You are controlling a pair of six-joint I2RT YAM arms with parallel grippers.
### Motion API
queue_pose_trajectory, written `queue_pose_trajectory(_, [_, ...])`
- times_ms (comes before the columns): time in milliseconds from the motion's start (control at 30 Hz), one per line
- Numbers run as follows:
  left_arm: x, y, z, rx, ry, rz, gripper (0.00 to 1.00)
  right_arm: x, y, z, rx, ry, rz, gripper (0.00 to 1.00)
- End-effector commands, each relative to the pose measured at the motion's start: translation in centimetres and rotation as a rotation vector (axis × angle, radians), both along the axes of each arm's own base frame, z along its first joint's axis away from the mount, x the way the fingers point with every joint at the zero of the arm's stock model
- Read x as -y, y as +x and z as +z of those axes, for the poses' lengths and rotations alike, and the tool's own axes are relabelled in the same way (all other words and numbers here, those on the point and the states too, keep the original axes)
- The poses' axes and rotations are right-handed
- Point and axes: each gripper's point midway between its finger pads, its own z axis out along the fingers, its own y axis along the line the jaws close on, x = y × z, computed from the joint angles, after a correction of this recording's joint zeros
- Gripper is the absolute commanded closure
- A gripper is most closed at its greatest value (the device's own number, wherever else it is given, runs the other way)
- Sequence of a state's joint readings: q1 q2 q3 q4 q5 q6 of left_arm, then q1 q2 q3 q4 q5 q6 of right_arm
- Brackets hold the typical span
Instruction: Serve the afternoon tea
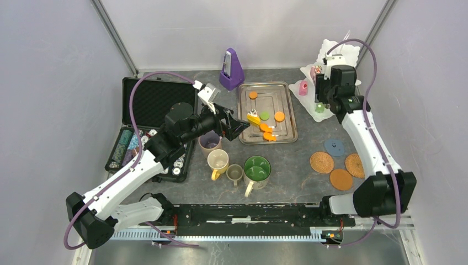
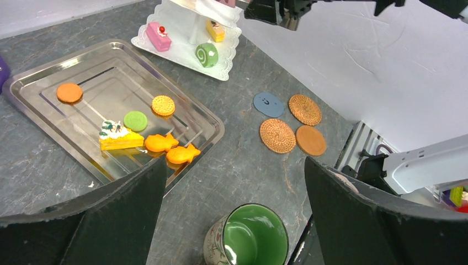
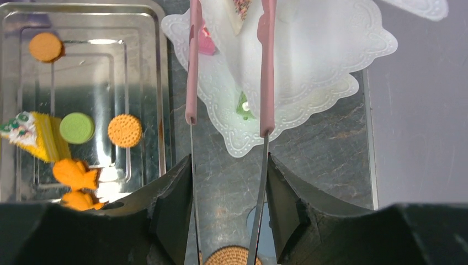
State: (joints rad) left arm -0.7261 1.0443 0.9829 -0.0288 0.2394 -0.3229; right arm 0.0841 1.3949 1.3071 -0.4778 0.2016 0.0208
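Top external view. The left jaws are spread and empty at the left rim of the steel tray (image 1: 273, 99), toy pastries (image 1: 265, 127) just ahead of them, four mugs (image 1: 218, 161) just behind them on the desk (image 1: 309, 132). The right jaws are set at the white three-tier stand (image 1: 347, 52); their spread cannot be told here. Cork coasters (image 1: 322, 162) lie bare, well behind them.

Left wrist view. The left jaws are shown wide, nothing between them. The big green mug (image 2: 251, 237) is seen directly beneath, and two fish pastries (image 2: 160, 142) ahead-left, against the tray's raised rim. A straight descent would likely strike the mug's lip and tip it; a grab at the flat fish could be fouled by the rim.

Right wrist view. Pink-tipped tongs (image 3: 191, 83) are gripped between the right jaws, set about half apart; the tongs' arms are sprung open, one to each side of a sprinkled wedge (image 3: 241, 6) on an upper tier just ahead. If a tip is touching when the tongs are drawn back, the wedge could be dragged off the tier. A sideways nudge could rock the stand.
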Motion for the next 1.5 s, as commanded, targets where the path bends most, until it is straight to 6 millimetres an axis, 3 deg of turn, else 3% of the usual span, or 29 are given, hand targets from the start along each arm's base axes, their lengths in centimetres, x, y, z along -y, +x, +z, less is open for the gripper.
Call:
queue_pose_trajectory(0, [0.2,-0.5,2.9,0.066,-0.051,-0.024,0.00,-1.6,-2.4,1.8,0.059,0.027,0.120,0.47])
queue_pose_trajectory(200, [0.1,-0.6,3.1,0.067,-0.056,-0.024,0.00,-10.2,-5.9,1.7,0.127,0.164,0.524,0.46])
queue_pose_trajectory(333, [0.0,-0.7,3.3,0.072,-0.060,-0.024,0.00,-15.4,-7.4,-1.3,0.053,0.169,0.715,0.47])
queue_pose_trajectory(467, [-0.1,-0.6,3.3,0.077,-0.058,-0.015,0.00,-17.8,-7.7,-5.1,-0.035,0.175,0.779,0.48])
queue_pose_trajectory(633, [-0.1,-0.4,3.2,0.077,-0.052,-0.011,0.00,-18.8,-7.8,-8.4,-0.117,0.080,0.776,0.48])
queue_pose_trajectory(867, [0.0,-0.4,3.1,0.075,-0.051,-0.017,0.00,-18.8,-8.6,-10.7,-0.172,-0.027,0.766,0.48])
queue_pose_trajectory(1133, [0.1,-0.2,2.8,0.072,-0.043,-0.011,0.00,-16.9,-7.7,-11.1,-0.168,-0.109,0.654,0.47])
queue_pose_trajectory(1467, [0.2,-0.1,2.6,0.066,-0.039,-0.012,0.00,-18.0,-7.3,-12.5,-0.195,-0.109,0.691,0.47])
